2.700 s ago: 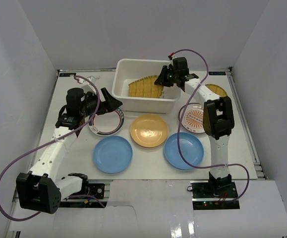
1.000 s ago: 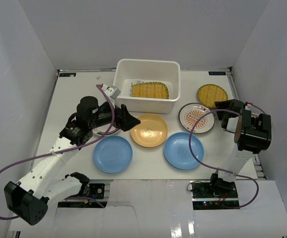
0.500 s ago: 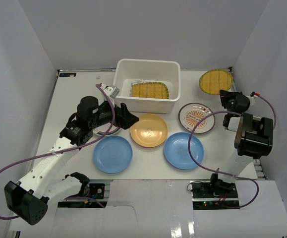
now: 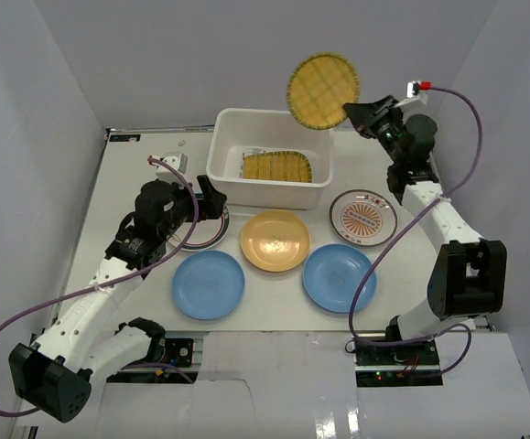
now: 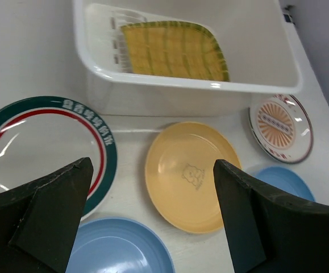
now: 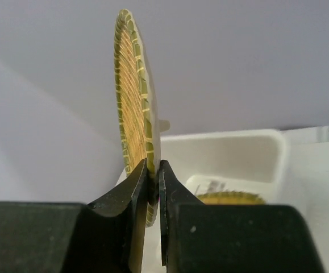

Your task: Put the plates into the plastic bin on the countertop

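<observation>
Right gripper (image 4: 349, 110), top view: clenched on the rim of the held plate (image 4: 323, 93), a yellow patterned one, carried on edge high above the far right corner of the plastic bin (image 4: 217, 151). A second ago flat on the counter (image 4: 136, 155) at the far right, beyond the sunburst plate (image 4: 363, 218); now pinched, lifted clear and swung toward the bin. In the bottom of the bin, the stored plate (image 4: 277, 166), also yellow patterned, with room visible beside it. Judged state of the task: one plate in, a second in transit, five left on the counter.

Left wrist view: left gripper (image 5: 153, 165) spread wide, grasping nothing, hanging over the counter near the green-and-red-rimmed plate (image 5: 45, 142) and the orange-yellow plate (image 5: 190, 176), both flat just in front of the bin wall. Drawn back a little from the orange-yellow plate since a second ago. Two blue plates (image 5: 119, 250) nearer the arm bases, flat and apart from either gripper.

Right wrist view: held plate seen edge-on and upright, its lower rim nipped between both fingers; bin and stored plate below and beyond. Likely next requirement: lowering and tilting the plate flat over the free part of the bin before release. Narrow rim pinch on an upright plate, judged prone to slipping or swinging.
</observation>
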Controlling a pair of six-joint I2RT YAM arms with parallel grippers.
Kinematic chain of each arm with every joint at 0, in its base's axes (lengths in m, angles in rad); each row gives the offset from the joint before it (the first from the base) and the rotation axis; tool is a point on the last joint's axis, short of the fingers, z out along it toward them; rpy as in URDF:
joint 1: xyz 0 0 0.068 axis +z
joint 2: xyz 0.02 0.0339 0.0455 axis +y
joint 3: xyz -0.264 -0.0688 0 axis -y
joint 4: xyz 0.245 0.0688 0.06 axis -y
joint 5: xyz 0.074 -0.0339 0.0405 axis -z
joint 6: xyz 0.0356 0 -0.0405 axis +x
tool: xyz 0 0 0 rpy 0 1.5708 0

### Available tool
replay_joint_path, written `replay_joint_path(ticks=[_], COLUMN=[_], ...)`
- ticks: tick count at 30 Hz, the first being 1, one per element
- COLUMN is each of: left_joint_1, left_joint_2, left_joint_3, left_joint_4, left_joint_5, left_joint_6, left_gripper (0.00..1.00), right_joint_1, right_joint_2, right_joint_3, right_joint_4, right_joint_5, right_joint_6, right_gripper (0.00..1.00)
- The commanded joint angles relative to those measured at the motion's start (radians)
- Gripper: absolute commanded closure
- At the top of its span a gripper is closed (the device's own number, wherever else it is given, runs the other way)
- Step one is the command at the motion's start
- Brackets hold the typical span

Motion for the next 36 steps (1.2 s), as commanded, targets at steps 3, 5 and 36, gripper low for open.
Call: replay_joint_path(ticks=[3,5,36], left_joint_1=[0.074,0.100,0.590], left_joint_2=[-0.056,-0.045,0.447], left_joint_3=[-0.029,-0.030,-0.104], left_joint_4=[-0.010,-0.021,-0.009], left_joint_5=[-0.220,-0.244,0.141], left_joint_6=[-0.058,-0.069,-0.305], left_gripper=[0.02,0.02,0.09], right_joint_1=[0.178,0.215,0.318], right_joint_2=[0.131,0.200,0.207], right_joint_3=[0.223,0.271,0.308], right_joint_4=[-0.272,-0.350,-0.644], right_joint_5=[-0.105,-0.099,0.220], right_joint_6=[-0.138,-0.161,-0.365], right_gripper=[0.92,0.92,0.02])
